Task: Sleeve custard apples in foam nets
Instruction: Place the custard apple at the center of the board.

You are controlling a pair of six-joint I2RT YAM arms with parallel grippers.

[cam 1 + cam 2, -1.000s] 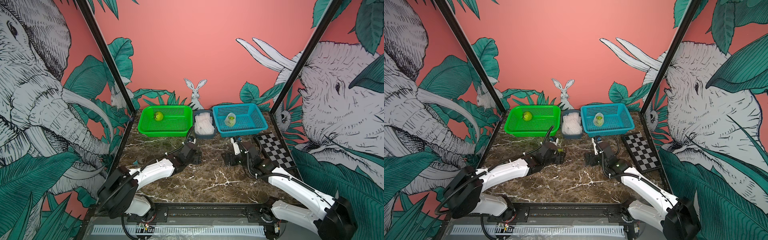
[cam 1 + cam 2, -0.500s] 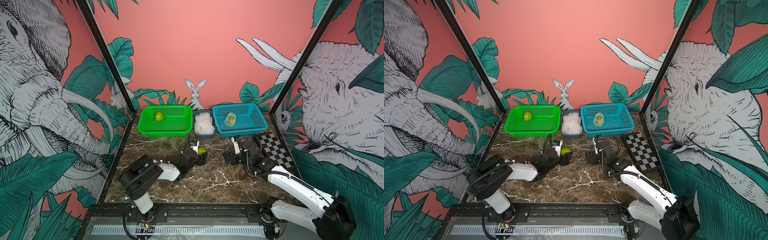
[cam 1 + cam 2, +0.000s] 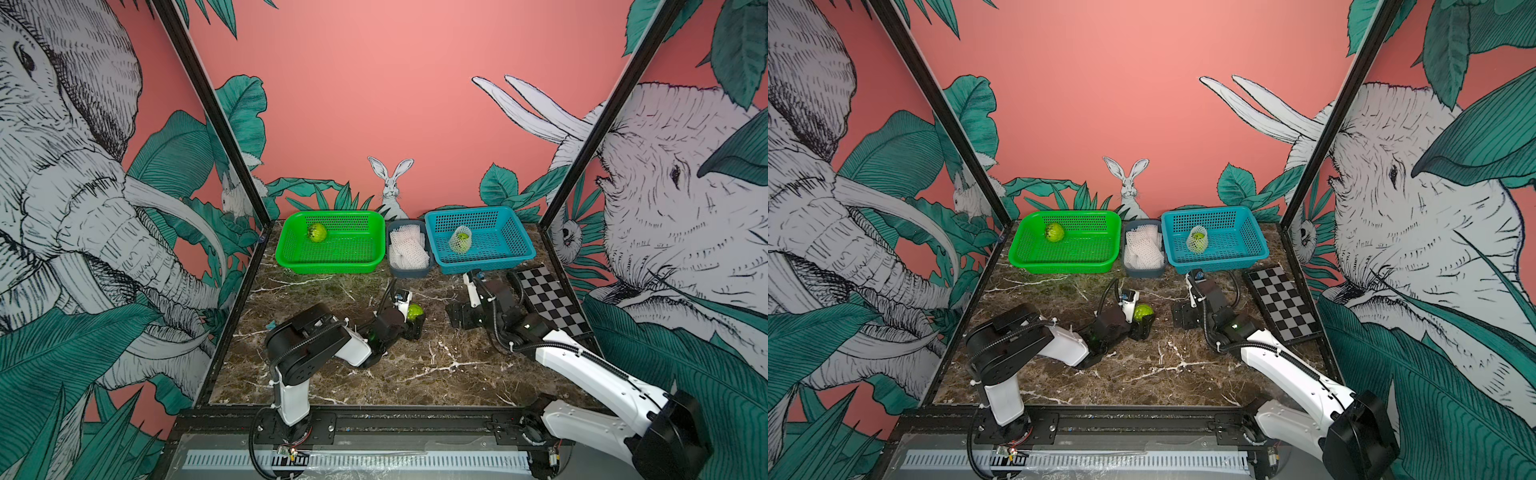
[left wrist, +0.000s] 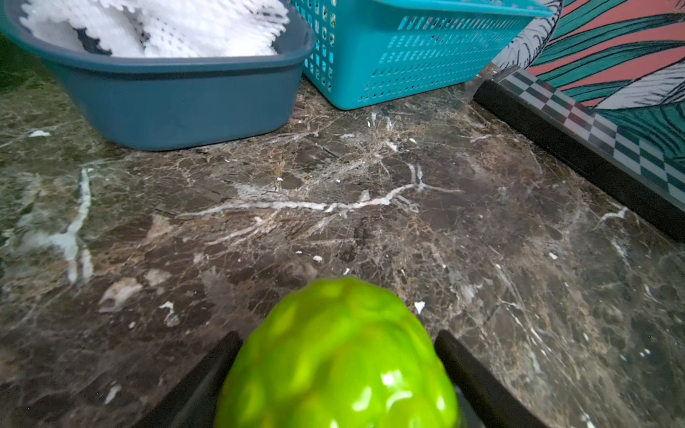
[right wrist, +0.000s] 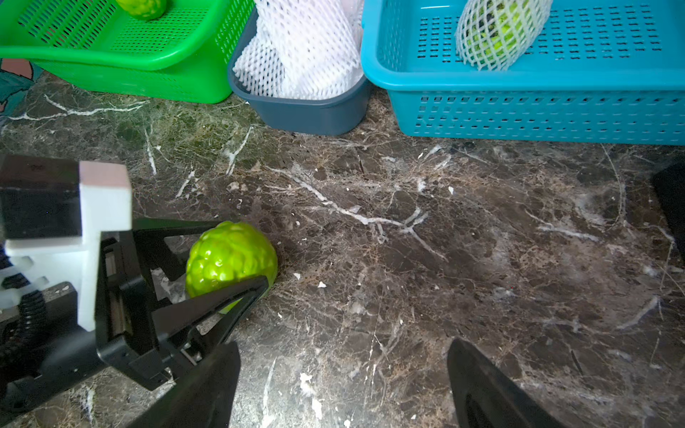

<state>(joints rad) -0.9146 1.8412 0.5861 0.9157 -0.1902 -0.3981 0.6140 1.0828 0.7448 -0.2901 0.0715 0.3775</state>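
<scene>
My left gripper [image 3: 415, 319] lies low at the middle of the marble table, shut on a bare green custard apple [image 3: 414, 311] that rests against the tabletop. In the left wrist view that apple [image 4: 337, 355] fills the space between both black fingers. My right gripper [image 5: 343, 344] stands open and empty just to its right, facing it. A second bare custard apple [image 3: 317, 232] sits in the green basket [image 3: 291, 257]. A third, sleeved in a foam net [image 3: 460, 240], lies in the blue basket [image 3: 519, 249]. Spare foam nets [image 3: 407, 249] fill the grey tub [image 3: 411, 272].
The baskets and the tub stand in a row along the back wall. A black and white checkerboard [image 3: 548, 299] lies at the right edge beside my right arm. Bare marble stretches in front of both grippers.
My left arm has folded back, its shoulder now further from the front rail, and its gripper has turned so the apple shows from above. The right arm has hardly moved.
</scene>
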